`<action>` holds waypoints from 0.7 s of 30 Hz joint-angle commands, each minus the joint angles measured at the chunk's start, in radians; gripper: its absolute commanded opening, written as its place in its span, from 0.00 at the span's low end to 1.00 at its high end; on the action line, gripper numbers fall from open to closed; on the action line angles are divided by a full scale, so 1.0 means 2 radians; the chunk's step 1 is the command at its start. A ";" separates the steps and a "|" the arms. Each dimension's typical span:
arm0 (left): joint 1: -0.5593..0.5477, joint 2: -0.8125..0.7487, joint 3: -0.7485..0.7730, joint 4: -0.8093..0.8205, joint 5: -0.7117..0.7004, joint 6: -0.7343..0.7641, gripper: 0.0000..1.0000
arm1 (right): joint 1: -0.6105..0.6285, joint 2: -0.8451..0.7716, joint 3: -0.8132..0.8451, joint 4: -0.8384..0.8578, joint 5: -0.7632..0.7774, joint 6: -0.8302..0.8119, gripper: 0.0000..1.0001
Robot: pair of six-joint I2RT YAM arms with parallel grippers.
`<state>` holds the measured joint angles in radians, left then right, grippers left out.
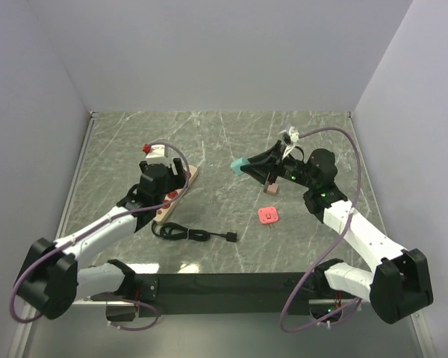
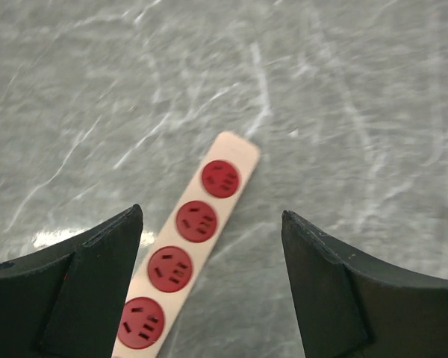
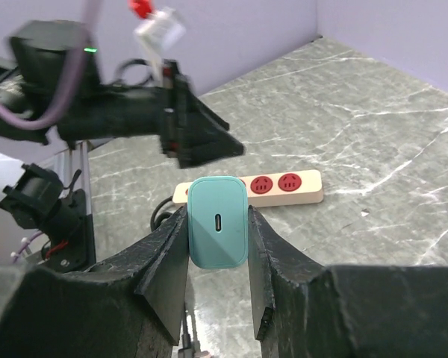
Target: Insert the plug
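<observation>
Grey-green marbled stone pattern covers your desk [image 1: 231, 142], walled by pale panels on the far, left and right edges. Your left end effector [image 2: 210, 216] hangs over the left half of the desk with its black fingers [image 2: 97, 276] spread wide and nothing between them; the long beige power strip with round red sockets [image 2: 185, 253] lies flat on the desk below the gap. That strip [image 1: 190, 177] runs diagonally, its far end pointing toward the desk's far right corner. Your right end effector [image 3: 217, 216] is raised over the right half of the desk, aimed at the left edge, and closed on the teal rounded plug adapter [image 3: 217, 231], which sits upright between the two pads with a small slot facing the wrist camera. You can see the strip [image 3: 284, 186] on the desk beyond it, well apart. A coiled black cable [image 1: 190, 234] rests toward the near edge, just beside the strip's near end. A small pink square piece [image 1: 269, 215] lies right of centre, and a smaller brown block [image 1: 271, 191] sits just beyond it.
</observation>
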<state>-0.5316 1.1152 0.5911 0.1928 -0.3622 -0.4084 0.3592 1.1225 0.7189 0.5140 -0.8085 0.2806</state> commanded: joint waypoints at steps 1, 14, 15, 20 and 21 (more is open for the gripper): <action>-0.001 0.034 0.038 -0.047 -0.064 -0.021 0.80 | -0.002 -0.022 -0.006 0.024 -0.006 0.009 0.00; -0.004 0.158 0.109 -0.137 -0.046 -0.040 0.84 | -0.003 -0.034 -0.010 0.021 -0.004 0.013 0.00; -0.004 0.169 0.112 -0.140 -0.044 -0.040 0.84 | -0.004 -0.034 -0.009 0.019 -0.005 0.013 0.00; -0.008 0.207 0.135 -0.158 -0.041 -0.039 0.87 | -0.003 -0.030 -0.007 0.019 -0.006 0.014 0.00; -0.009 0.220 0.142 -0.161 -0.041 -0.039 0.87 | -0.004 -0.028 -0.006 0.019 -0.008 0.015 0.00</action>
<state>-0.5400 1.5223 0.8188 -0.1009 -0.4572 -0.4763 0.3573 1.0790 0.6971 0.5159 -0.8124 0.2989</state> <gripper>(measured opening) 0.867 0.392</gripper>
